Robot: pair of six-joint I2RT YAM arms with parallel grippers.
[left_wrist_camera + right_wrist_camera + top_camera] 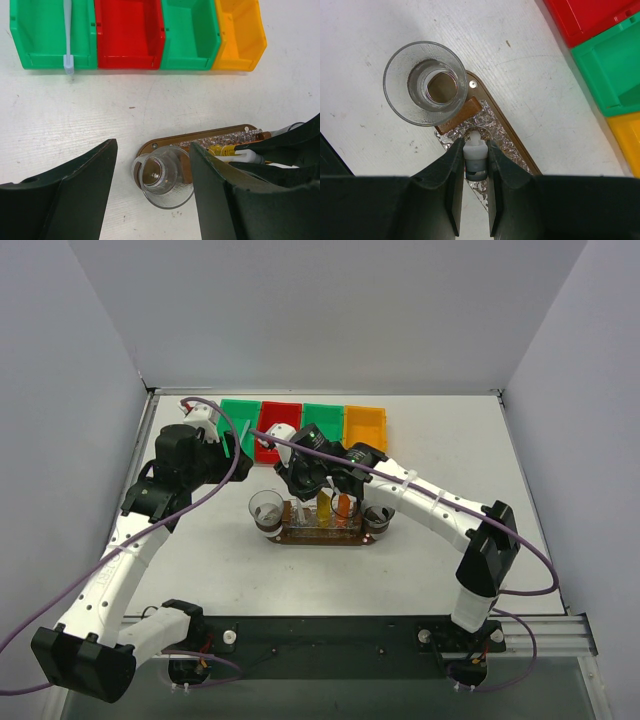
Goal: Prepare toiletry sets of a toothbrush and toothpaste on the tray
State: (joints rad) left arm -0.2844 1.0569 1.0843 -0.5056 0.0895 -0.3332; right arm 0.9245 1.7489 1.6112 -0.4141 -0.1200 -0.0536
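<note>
Toothbrush (475,159), probably: white plastic stub pinched in right claw (475,146).

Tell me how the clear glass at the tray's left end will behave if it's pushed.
The glass looks rigid and probably breakable, being clear with a thin rim. Its thick, heavy-looking base suggests it would slide rather than tip. The smooth round wall may be slippery to grip.

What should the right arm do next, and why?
Probably lower the right gripper a little and open it: its fingers are shut on what looks like a white toothbrush, right above the tray beside the glass, so it seems ready to be set down.
</note>
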